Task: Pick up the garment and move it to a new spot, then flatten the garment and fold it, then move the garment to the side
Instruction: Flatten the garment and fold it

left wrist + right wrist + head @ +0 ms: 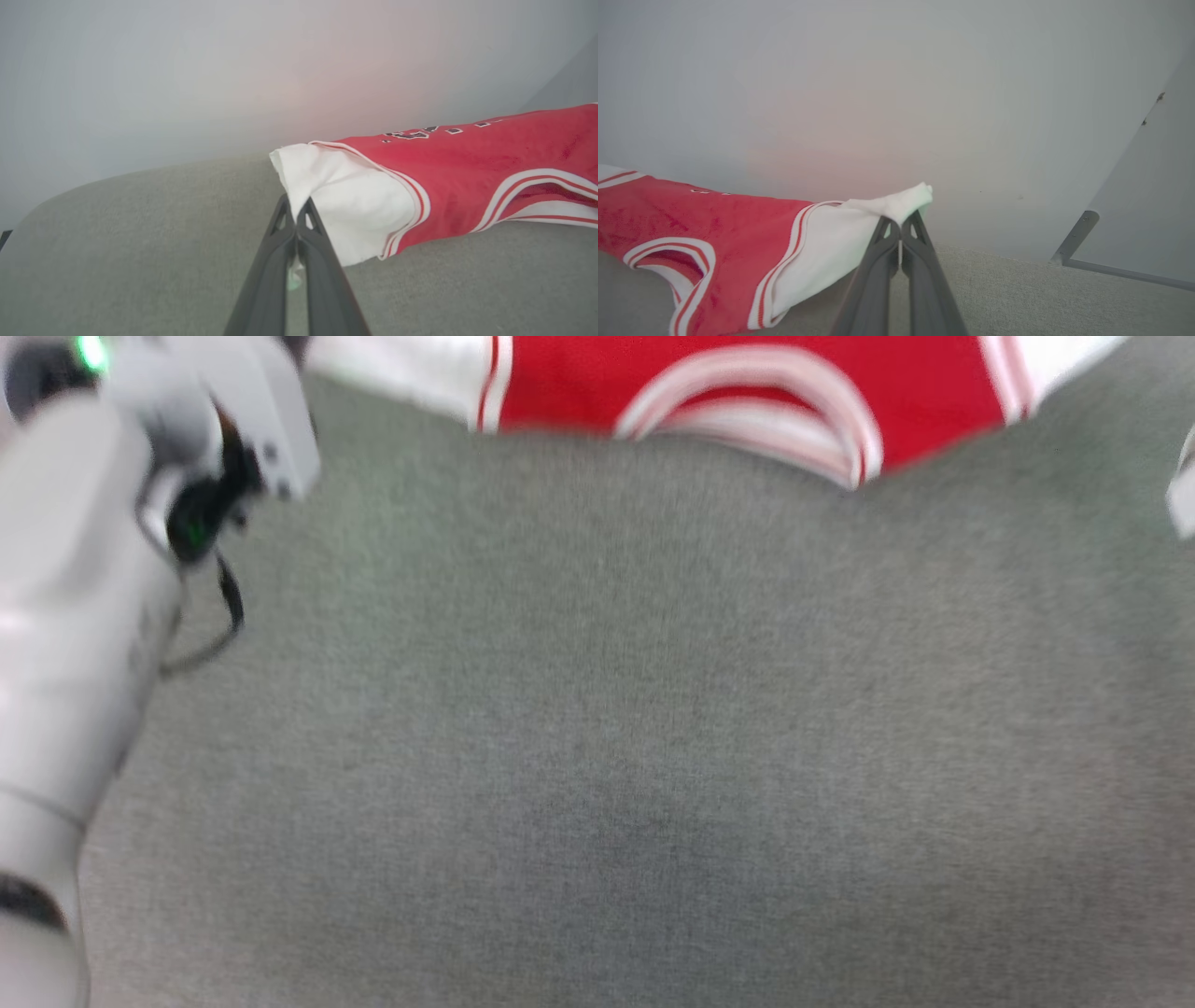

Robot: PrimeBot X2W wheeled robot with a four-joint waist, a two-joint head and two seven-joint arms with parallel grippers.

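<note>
In the head view, the garment (747,383) is seen blurred at the far edge of the grey surface (597,709), collar nearest, beside the pale left forearm (75,616). The grips are shown by the wrist views: the left gripper (295,210) is closed tight on one white sleeve, the right gripper (900,224) on the other. Black lettering (411,134) is made out in the left wrist view.

the garment (467,177) is held up over the cushion (117,242), wall (187,70) behind; left gripper (296,203) and right gripper (900,220) at its opposite sleeves.
</note>
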